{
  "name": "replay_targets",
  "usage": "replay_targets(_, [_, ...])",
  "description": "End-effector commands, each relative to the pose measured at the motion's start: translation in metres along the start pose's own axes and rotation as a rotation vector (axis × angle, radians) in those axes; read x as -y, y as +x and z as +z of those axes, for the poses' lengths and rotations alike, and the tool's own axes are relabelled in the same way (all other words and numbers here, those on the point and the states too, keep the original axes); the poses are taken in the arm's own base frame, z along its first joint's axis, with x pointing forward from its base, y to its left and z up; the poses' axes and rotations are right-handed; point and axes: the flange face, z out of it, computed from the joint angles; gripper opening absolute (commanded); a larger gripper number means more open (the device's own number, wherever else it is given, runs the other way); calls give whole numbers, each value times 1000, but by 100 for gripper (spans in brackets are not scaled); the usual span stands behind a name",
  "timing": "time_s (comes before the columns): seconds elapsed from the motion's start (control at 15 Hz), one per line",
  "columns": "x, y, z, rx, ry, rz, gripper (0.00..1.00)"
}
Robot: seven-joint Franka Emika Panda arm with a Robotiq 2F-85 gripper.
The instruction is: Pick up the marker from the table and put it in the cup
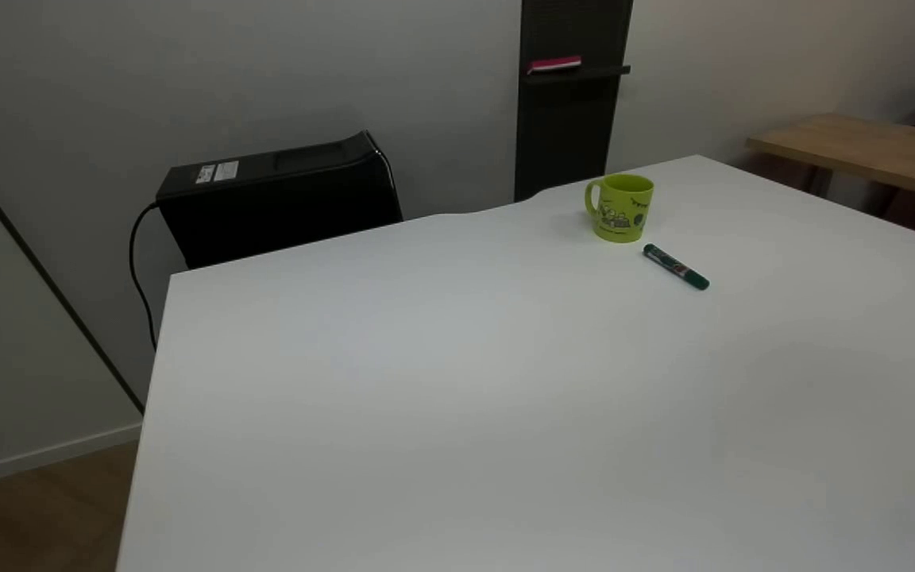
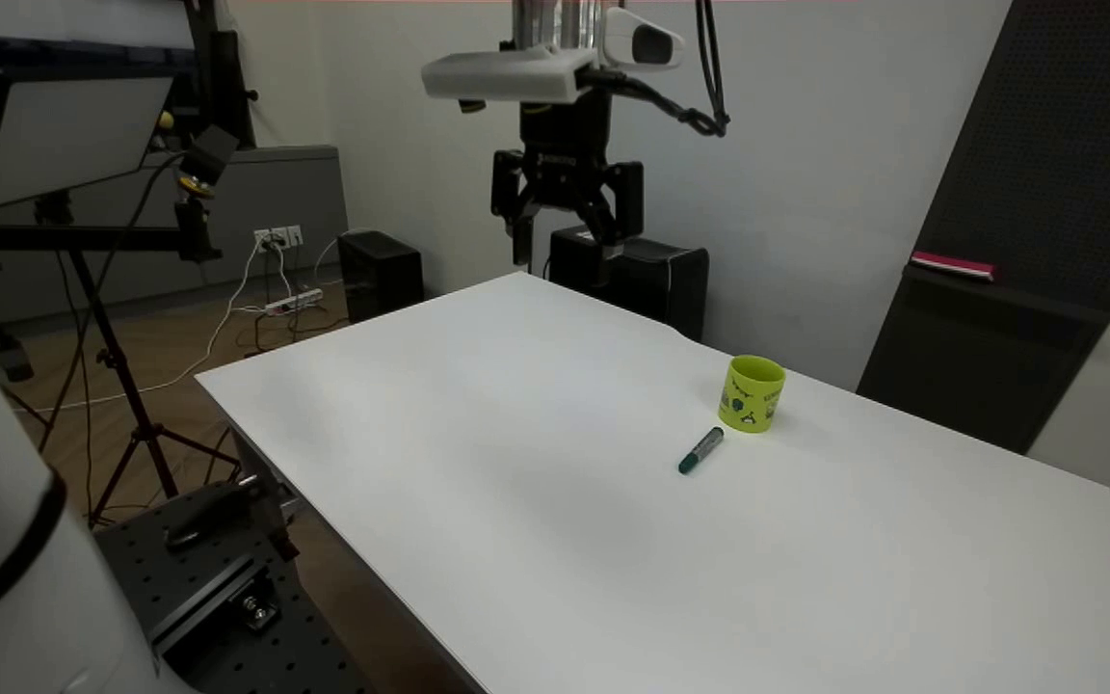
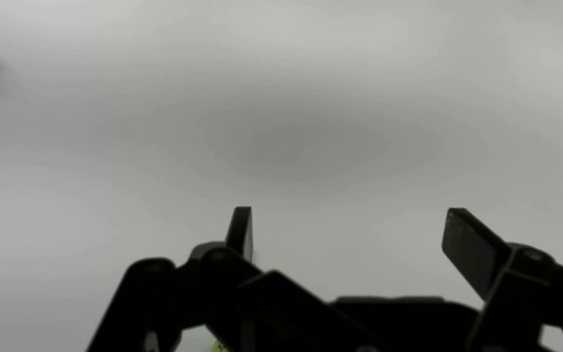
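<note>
The dark green marker [image 1: 675, 267] [image 2: 701, 450] lies on the white table [image 1: 426, 381] [image 2: 536, 540], close beside the cup and apart from it. The cup [image 1: 624, 210] [image 2: 752, 393], a yellow-green mug, stands upright; its handle shows only in an exterior view. A sliver of the cup [image 3: 218, 347] peeks out at the bottom of the wrist view, mostly covered by the gripper's linkage. High above the table, away from both things, my gripper [image 2: 565, 253] [image 3: 347, 230] hangs open with nothing between its fingers. The marker is out of view in the wrist view.
Behind the table's far edge stands a black box-like unit [image 1: 283, 199] [image 2: 627, 275]. A dark panel with a small ledge [image 1: 577, 75] rises past the cup. A wooden table [image 1: 862, 147] lies beyond. A tripod [image 2: 117, 357] stands off the table's near corner.
</note>
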Motion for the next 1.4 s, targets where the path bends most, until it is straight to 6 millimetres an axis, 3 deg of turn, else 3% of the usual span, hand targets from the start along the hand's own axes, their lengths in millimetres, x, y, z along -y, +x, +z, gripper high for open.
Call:
replay_targets(0.0, [-13, 13, 2, -31, -16, 7, 100])
replay_targets(0.73, [-52, 51, 24, -93, -18, 61, 100])
replay_targets(1.33, [-101, 92, 42, -59, -15, 125, 100])
